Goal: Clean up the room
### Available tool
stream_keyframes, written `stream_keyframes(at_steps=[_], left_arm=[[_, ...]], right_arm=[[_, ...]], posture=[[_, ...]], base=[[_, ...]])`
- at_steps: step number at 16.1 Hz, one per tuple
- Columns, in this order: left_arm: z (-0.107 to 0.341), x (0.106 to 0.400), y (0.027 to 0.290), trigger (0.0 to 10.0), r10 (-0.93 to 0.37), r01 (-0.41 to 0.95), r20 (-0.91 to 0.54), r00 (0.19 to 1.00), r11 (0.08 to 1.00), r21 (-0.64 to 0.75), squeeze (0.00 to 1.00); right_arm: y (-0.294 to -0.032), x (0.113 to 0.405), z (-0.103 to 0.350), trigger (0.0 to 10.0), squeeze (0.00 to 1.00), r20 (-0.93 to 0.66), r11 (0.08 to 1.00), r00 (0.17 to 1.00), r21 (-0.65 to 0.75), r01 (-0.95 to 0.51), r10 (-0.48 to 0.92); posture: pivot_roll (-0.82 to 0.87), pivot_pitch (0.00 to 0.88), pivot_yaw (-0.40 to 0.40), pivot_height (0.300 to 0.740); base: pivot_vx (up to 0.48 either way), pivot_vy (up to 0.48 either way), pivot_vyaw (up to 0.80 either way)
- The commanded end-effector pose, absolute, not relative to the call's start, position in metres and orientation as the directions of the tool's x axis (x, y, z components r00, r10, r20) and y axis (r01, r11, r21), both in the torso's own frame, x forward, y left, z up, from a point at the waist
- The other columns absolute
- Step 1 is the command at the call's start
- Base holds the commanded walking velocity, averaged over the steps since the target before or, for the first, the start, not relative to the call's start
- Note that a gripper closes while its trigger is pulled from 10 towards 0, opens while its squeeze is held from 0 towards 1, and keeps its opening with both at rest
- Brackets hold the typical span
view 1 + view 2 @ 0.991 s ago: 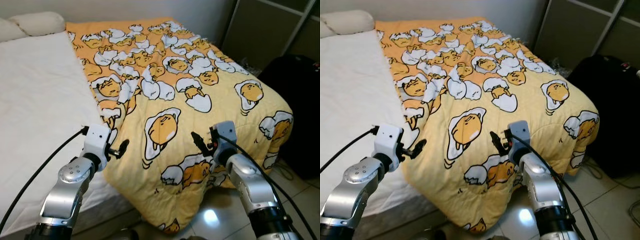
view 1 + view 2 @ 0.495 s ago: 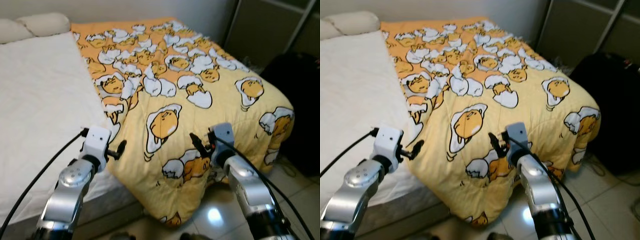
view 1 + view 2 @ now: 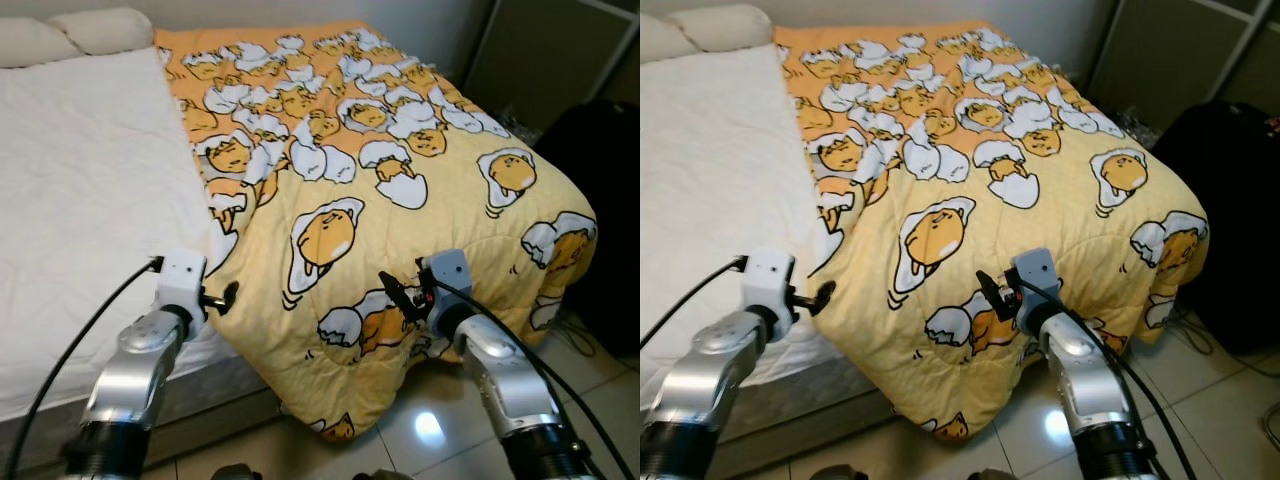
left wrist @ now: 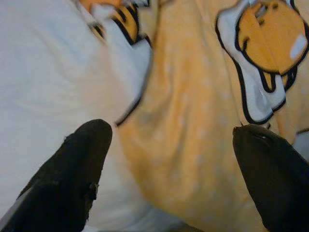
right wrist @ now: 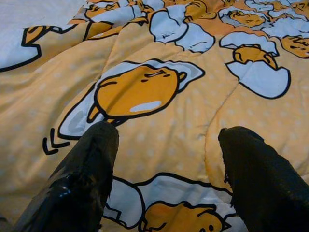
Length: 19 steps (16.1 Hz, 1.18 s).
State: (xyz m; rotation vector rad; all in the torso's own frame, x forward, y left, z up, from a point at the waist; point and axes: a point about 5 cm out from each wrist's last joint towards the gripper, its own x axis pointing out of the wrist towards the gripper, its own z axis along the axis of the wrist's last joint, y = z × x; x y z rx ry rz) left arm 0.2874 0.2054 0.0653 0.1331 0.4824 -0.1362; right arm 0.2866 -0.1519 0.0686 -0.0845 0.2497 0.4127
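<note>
Both end effectors gape wide and hold nothing: the left end effector (image 3: 225, 297) hangs just at the quilt's (image 3: 400, 150) edge where it meets the bare sheet (image 3: 90, 200), the right end effector (image 3: 400, 297) over the quilt's draped foot corner. Likely they are set to grip that lower hem, since the quilt covers only the bed's right half. Both silver arms reach forward, elbows bent, wrists level.
</note>
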Motion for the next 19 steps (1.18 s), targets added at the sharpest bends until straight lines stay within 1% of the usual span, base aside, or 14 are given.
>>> stream_keyframes(at_steps=[1,2,3,5,7,9,11,12,13,14,15,16,17,19], left_arm=[[0.058,0.291,0.205,10.0,-0.098,0.169,-0.497,0.862,0.981,0.099,0.82],[0.050,0.297,0.206,10.0,-0.080,0.170,-0.534,0.842,0.978,0.120,0.00],[0.042,0.306,0.213,10.0,-0.011,0.122,-0.568,0.823,0.980,0.157,0.00],[0.039,0.311,0.218,10.0,0.028,0.095,-0.591,0.807,0.980,0.175,0.00],[0.030,0.313,0.217,10.0,0.005,0.085,-0.633,0.774,0.990,0.112,0.00],[0.026,0.313,0.215,10.0,-0.019,0.084,-0.648,0.761,0.994,0.070,0.00],[0.020,0.311,0.216,10.0,-0.001,0.091,-0.674,0.738,0.991,0.098,0.00],[0.016,0.310,0.215,5.8,-0.011,0.099,-0.683,0.730,0.991,0.090,0.00],[0.016,0.311,0.214,5.1,-0.016,0.102,-0.683,0.731,0.991,0.085,0.00],[0.016,0.311,0.214,3.1,-0.020,0.105,-0.683,0.730,0.991,0.083,0.00],[0.013,0.310,0.212,1.5,-0.026,0.114,-0.694,0.720,0.990,0.080,0.00],[0.012,0.309,0.210,0.5,-0.031,0.117,-0.699,0.715,0.990,0.076,0.00],[0.011,0.308,0.210,0.5,-0.032,0.118,-0.701,0.713,0.990,0.074,0.00],[0.009,0.307,0.207,0.0,-0.038,0.120,-0.705,0.708,0.990,0.068,0.00]], right_arm=[[-0.152,0.288,0.075,10.0,0.00,-0.246,0.903,0.880,-0.034,-0.427,0.407],[-0.154,0.288,0.077,10.0,0.00,-0.249,0.895,0.873,-0.047,-0.443,0.419],[-0.156,0.288,0.081,10.0,0.00,-0.249,0.888,0.868,-0.059,-0.457,0.430],[-0.156,0.286,0.083,10.0,0.00,-0.254,0.876,0.856,-0.062,-0.478,0.450],[-0.149,0.272,0.085,10.0,0.00,-0.294,0.792,0.759,-0.008,-0.610,0.581],[-0.146,0.263,0.087,10.0,0.00,-0.318,0.732,0.689,0.025,-0.681,0.652],[-0.145,0.246,0.091,10.0,0.00,-0.350,0.608,0.551,0.069,-0.791,0.758],[-0.147,0.235,0.098,10.0,0.00,-0.364,0.515,0.447,0.111,-0.850,0.817],[-0.148,0.235,0.099,10.0,0.00,-0.367,0.512,0.443,0.114,-0.851,0.818],[-0.149,0.235,0.102,10.0,0.00,-0.369,0.505,0.433,0.125,-0.854,0.822],[-0.153,0.234,0.104,10.0,0.00,-0.377,0.499,0.425,0.123,-0.858,0.823],[-0.155,0.232,0.106,10.0,0.00,-0.381,0.493,0.416,0.127,-0.861,0.826],[-0.155,0.232,0.106,10.0,0.00,-0.382,0.490,0.413,0.129,-0.862,0.827],[-0.158,0.228,0.107,10.0,0.00,-0.393,0.479,0.396,0.138,-0.867,0.830]], posture=[[-0.05,0.000,-0.051,0.740],[-0.06,0.000,-0.055,0.740],[-0.07,0.000,-0.059,0.740],[-0.09,0.000,-0.060,0.740],[-0.13,0.000,-0.048,0.740],[-0.15,0.000,-0.034,0.740],[-0.16,0.000,-0.019,0.740],[-0.17,0.000,-0.016,0.740],[-0.17,0.000,-0.015,0.740],[-0.17,0.000,-0.012,0.740],[-0.18,0.000,-0.005,0.740],[-0.19,0.000,-0.003,0.740],[-0.19,0.000,-0.003,0.740],[-0.20,0.000,-0.004,0.740]], base=[[0.000,0.000,0.00],[0.000,0.000,0.00],[0.000,0.000,0.00],[0.000,0.000,0.00],[0.000,0.000,0.00],[0.000,0.000,0.00],[0.000,0.000,0.00],[0.000,0.000,0.00],[0.000,0.000,0.00],[0.000,0.000,0.00],[0.000,0.000,0.00],[0.000,0.000,0.00],[0.000,0.000,0.00],[0.000,0.000,0.00]])
